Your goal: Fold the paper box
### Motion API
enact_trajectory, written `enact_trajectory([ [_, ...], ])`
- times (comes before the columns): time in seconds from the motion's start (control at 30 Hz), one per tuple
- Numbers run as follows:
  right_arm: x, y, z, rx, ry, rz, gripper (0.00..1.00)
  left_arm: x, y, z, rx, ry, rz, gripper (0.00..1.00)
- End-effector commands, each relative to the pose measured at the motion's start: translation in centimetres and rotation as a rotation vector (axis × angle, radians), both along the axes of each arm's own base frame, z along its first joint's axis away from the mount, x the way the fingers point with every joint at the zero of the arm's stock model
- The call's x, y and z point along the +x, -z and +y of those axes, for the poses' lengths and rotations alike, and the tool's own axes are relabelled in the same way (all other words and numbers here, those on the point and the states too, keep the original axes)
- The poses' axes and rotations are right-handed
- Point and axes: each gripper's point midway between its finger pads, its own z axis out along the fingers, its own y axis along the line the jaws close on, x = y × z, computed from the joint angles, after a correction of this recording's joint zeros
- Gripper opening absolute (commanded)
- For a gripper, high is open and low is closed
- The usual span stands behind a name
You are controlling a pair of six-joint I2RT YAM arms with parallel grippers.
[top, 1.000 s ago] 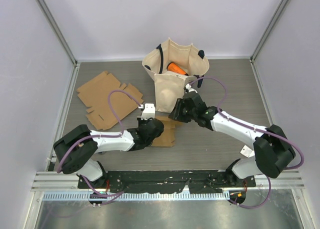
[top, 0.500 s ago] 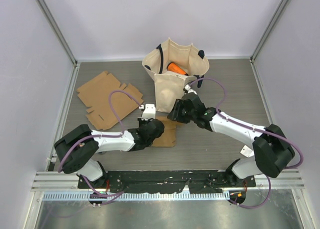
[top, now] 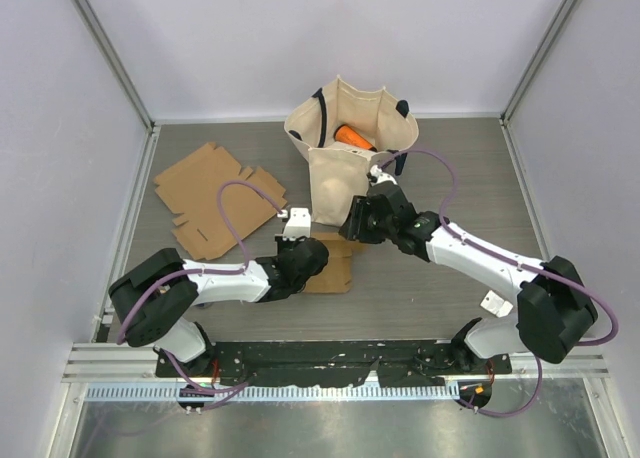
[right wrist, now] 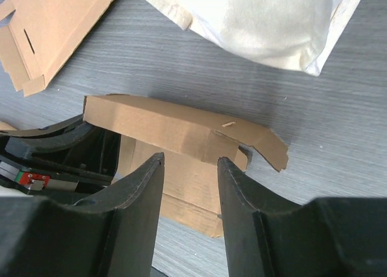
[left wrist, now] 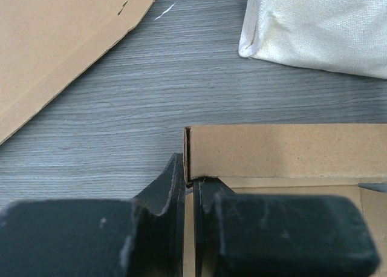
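A brown paper box (top: 333, 263), partly folded, lies in the middle of the table between the two arms. In the left wrist view its raised side wall (left wrist: 284, 150) stands upright. My left gripper (left wrist: 189, 179) is shut on the left edge wall of the box at its corner. In the right wrist view the box (right wrist: 181, 132) shows a raised wall and a loose flap (right wrist: 266, 145) at the right. My right gripper (right wrist: 190, 159) is open just above the box wall, holding nothing.
A flat unfolded cardboard sheet (top: 215, 198) lies at the left. A cream tote bag (top: 350, 143) with an orange object (top: 352, 136) inside stands at the back, right behind the box. It also shows in the left wrist view (left wrist: 320, 26).
My right gripper has shifted slightly to the right and up over the box. The left gripper has stayed shut on the box edge.
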Motion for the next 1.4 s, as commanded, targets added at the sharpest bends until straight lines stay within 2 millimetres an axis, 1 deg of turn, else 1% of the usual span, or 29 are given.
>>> enact_trajectory([
  [0.0,-0.2,0.0,1.3,0.108,0.011,0.015,0.45,0.6,-0.7,-0.3,-0.039,-0.031,-0.032,0.00],
  [0.03,0.0,-0.4,1.9,0.153,0.008,0.011,0.45,0.6,-0.7,-0.3,-0.040,-0.030,-0.032,0.00],
  [0.07,-0.1,0.1,1.8,0.178,0.032,0.034,0.45,0.6,-0.7,-0.3,-0.040,-0.031,-0.032,0.00],
  [0.13,0.2,-0.5,2.3,0.249,0.043,0.027,0.45,0.5,-0.8,-0.3,-0.043,-0.031,-0.033,0.00],
  [0.17,0.4,-0.3,2.1,0.282,0.075,0.043,0.44,0.5,-0.7,-0.3,-0.043,-0.030,-0.031,0.00],
  [0.23,0.6,-0.7,2.4,0.330,0.080,0.043,0.44,0.5,-0.8,-0.4,-0.047,-0.029,-0.032,0.00],
  [0.3,0.5,-0.6,2.6,0.381,0.093,0.081,0.41,0.4,-0.8,-0.4,-0.049,-0.028,-0.032,0.00],
  [0.33,0.9,-1.2,2.8,0.430,0.100,0.069,0.41,0.4,-0.7,-0.4,-0.049,-0.028,-0.032,0.00],
  [0.37,0.4,-0.5,2.7,0.451,0.099,0.101,0.39,0.4,-0.8,-0.5,-0.051,-0.026,-0.032,0.00],
  [0.4,0.7,-0.5,2.4,0.488,0.137,0.121,0.39,0.4,-0.8,-0.5,-0.053,-0.024,-0.034,0.00],
  [0.43,1.1,-0.9,2.5,0.524,0.137,0.106,0.39,0.4,-0.9,-0.6,-0.059,-0.025,-0.035,0.00],
  [0.47,0.7,-0.2,2.3,0.541,0.138,0.129,0.39,0.3,-0.8,-0.7,-0.058,-0.021,-0.031,0.00],
  [0.5,0.8,-0.1,2.2,0.564,0.145,0.140,0.38,0.3,-0.9,-0.7,-0.062,-0.020,-0.033,0.00],
  [0.53,1.2,-0.6,2.2,0.602,0.149,0.129,0.38,0.3,-0.8,-0.8,-0.061,-0.017,-0.031,0.00],
  [0.7,1.4,-0.8,2.2,0.644,0.140,0.138,0.34,0.2,-1.0,-0.9,-0.064,-0.011,-0.034,0.00],
  [0.73,1.7,-1.1,2.2,0.662,0.143,0.130,0.33,0.1,-0.9,-0.9,-0.065,-0.010,-0.034,0.00],
  [0.8,1.8,-0.7,2.1,0.648,0.133,0.132,0.33,0.0,-1.0,-0.9,-0.069,-0.008,-0.035,0.00],
  [0.83,1.7,0.6,1.5,0.587,0.161,0.162,0.34,0.0,-1.1,-0.9,-0.070,-0.008,-0.035,0.00],
  [0.9,2.0,0.4,0.9,0.486,0.135,0.109,0.35,0.0,-1.0,-0.9,-0.065,-0.005,-0.033,0.00],
  [0.93,1.8,1.0,0.4,0.440,0.147,0.119,0.36,-0.1,-1.0,-0.7,-0.062,-0.008,-0.033,0.00],
  [0.97,2.1,0.6,0.2,0.400,0.125,0.085,0.37,-0.1,-1.0,-0.7,-0.064,-0.008,-0.034,0.00],
  [1.03,2.0,0.7,-0.3,0.346,0.114,0.082,0.41,-0.1,-1.0,-0.7,-0.066,-0.008,-0.036,0.00],
  [1.1,2.2,0.5,-0.2,0.344,0.103,0.073,0.41,-0.1,-0.9,-0.9,-0.068,-0.005,-0.033,0.00],
  [1.2,2.2,0.6,0.5,0.365,0.083,0.090,0.42,0.0,-1.1,-1.1,-0.071,0.000,-0.033,0.00],
  [1.37,2.6,1.3,0.3,0.308,0.064,0.072,0.46,-0.1,-0.9,-1.2,-0.062,0.005,-0.028,0.00],
])
